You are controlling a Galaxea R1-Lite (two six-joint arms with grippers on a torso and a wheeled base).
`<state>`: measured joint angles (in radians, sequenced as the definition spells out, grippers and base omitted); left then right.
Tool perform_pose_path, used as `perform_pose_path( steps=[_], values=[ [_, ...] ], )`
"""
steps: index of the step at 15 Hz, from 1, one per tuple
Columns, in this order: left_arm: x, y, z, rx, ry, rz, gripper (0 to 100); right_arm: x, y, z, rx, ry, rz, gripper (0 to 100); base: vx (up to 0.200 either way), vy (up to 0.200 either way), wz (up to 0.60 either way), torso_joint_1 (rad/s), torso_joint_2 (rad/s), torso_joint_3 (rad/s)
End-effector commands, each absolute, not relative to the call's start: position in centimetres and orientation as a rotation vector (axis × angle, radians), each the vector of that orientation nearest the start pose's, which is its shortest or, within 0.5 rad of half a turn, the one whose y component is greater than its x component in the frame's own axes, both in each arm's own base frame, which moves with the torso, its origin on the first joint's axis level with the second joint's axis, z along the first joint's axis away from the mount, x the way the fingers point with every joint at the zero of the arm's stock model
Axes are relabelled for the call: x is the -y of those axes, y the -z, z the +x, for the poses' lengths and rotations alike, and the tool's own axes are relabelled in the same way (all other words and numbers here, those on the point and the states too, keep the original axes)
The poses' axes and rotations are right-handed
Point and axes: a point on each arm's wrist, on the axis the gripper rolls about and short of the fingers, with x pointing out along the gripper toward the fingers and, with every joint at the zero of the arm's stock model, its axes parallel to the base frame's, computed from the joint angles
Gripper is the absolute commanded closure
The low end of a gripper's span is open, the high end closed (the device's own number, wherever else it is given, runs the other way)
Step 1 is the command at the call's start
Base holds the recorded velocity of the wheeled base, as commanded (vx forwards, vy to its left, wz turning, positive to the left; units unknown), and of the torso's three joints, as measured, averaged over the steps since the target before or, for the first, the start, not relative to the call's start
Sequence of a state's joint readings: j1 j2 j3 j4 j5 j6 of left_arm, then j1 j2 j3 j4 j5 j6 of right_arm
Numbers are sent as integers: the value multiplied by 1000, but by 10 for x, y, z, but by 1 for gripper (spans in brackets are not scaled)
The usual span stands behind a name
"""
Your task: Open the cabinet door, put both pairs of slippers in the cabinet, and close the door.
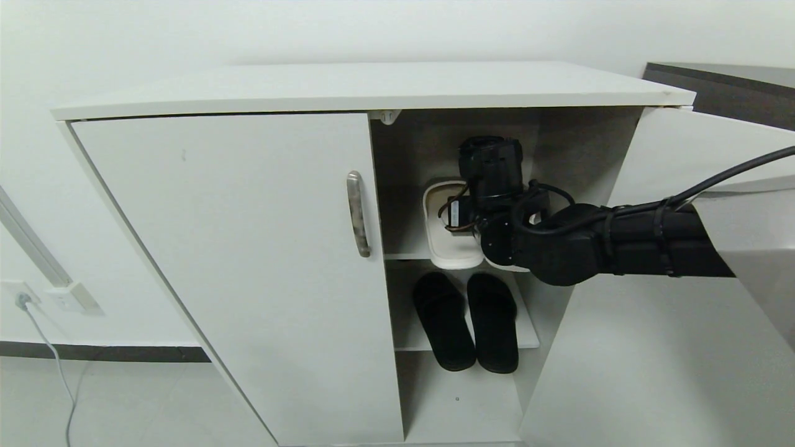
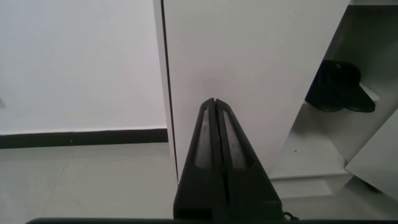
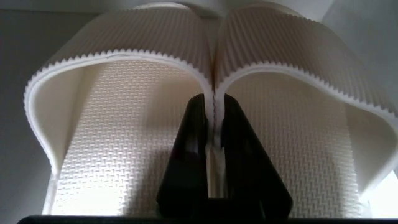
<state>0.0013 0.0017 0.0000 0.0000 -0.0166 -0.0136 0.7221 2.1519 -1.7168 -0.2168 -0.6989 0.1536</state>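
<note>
The white cabinet [image 1: 372, 84] has its right door [image 1: 683, 155] swung open and its left door [image 1: 236, 261] shut. A pair of black slippers [image 1: 466, 323] [image 2: 339, 87] lies side by side on the lower shelf, heels hanging over the edge. The white slippers [image 1: 444, 245] [image 3: 124, 124] rest on the upper shelf. My right gripper [image 3: 214, 102] is inside that compartment, shut on the two slippers' inner edges, which are pressed together. My left gripper [image 2: 214, 102] is shut on nothing, low in front of the left door [image 2: 249, 62].
A metal handle [image 1: 357, 214] sits on the left door's right edge. The bottom compartment [image 1: 456, 403] holds nothing. A wall socket with a cable [image 1: 22, 301] is at the far left, above pale floor [image 2: 81, 180].
</note>
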Motion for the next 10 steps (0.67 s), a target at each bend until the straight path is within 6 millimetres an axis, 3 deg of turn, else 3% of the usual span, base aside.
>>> perform_pose_path(
  steps=[1, 3, 4, 10],
  values=[
    [0, -76, -23, -2, 15, -14, 100, -286, -221, 350, -172, -4, 6, 100, 0, 0, 0, 0, 0, 0],
    [0, -76, -23, -2, 15, -14, 100, -286, -220, 351, -173, -2, 6, 100, 0, 0, 0, 0, 0, 0],
    [0, -76, -23, -2, 15, -14, 100, -285, -218, 353, -174, 1, 5, 0, 0, 0, 0, 0, 0, 0],
    [0, -76, -23, -2, 14, -14, 100, -279, -222, 344, -188, 1, -5, 0, 0, 0, 0, 0, 0, 0]
  ],
)
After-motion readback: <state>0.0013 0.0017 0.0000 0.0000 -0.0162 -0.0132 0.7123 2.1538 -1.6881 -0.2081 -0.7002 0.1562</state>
